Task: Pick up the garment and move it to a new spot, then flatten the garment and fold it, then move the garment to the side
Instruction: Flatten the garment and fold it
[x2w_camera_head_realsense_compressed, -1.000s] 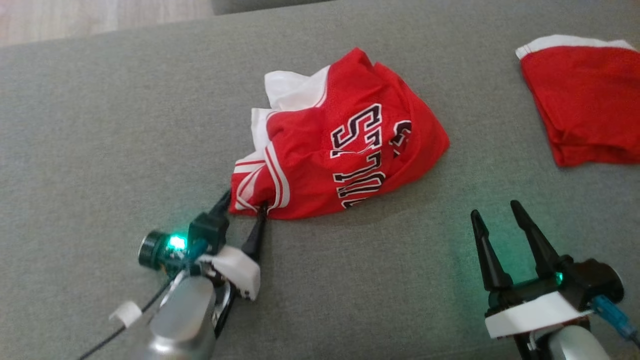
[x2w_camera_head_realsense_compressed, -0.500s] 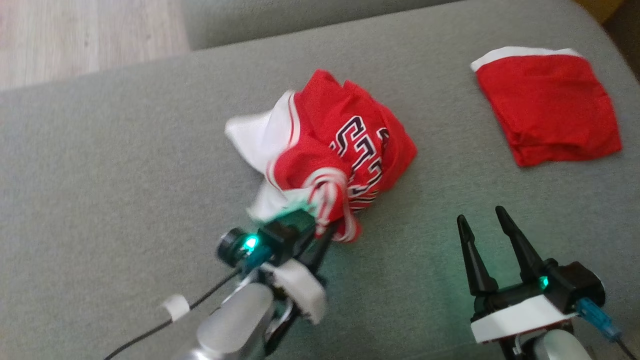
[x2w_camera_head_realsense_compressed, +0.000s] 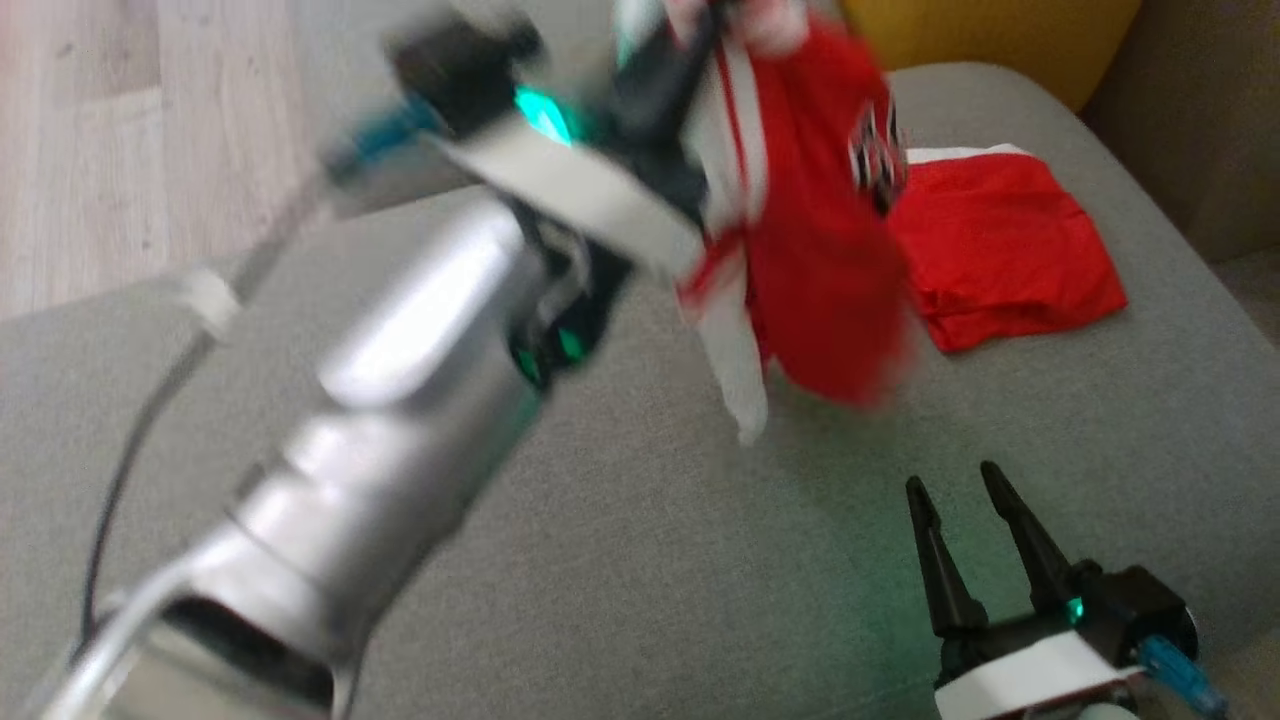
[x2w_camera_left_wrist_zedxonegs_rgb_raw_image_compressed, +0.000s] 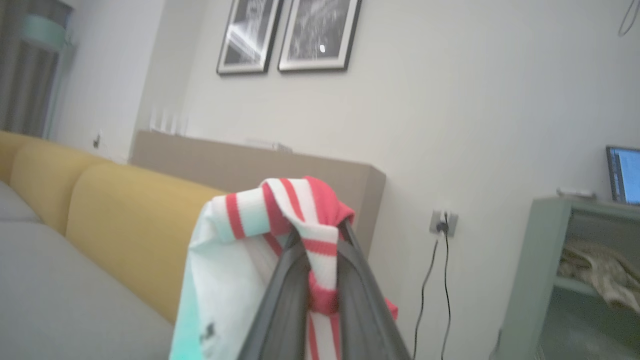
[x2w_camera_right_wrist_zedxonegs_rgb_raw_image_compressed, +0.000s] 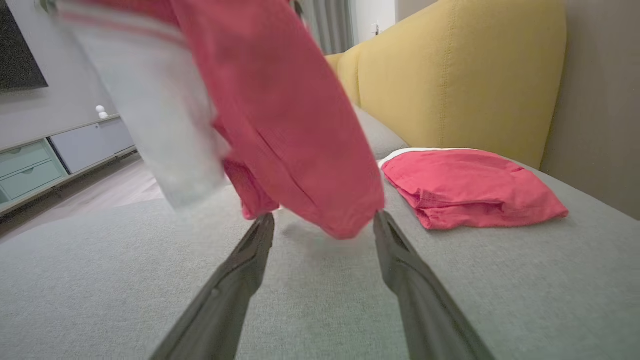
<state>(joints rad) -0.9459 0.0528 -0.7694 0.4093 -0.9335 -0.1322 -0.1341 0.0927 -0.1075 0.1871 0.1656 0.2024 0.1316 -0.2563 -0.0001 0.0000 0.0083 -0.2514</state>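
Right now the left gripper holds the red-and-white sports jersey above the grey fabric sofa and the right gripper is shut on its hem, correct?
No: the right gripper is open and empty, as the right wrist view shows. The left gripper does hold the red-and-white sports jersey above the grey fabric sofa.

The left arm (x2w_camera_head_realsense_compressed: 400, 380) reaches up and forward, its pincer (x2w_camera_left_wrist_zedxonegs_rgb_raw_image_compressed: 320, 230) high, fingers pressed together on the garment (x2w_camera_left_wrist_zedxonegs_rgb_raw_image_compressed: 240, 215). The right pincer (x2w_camera_head_realsense_compressed: 952, 477) sits low, fingers spread wide, pointing forward.
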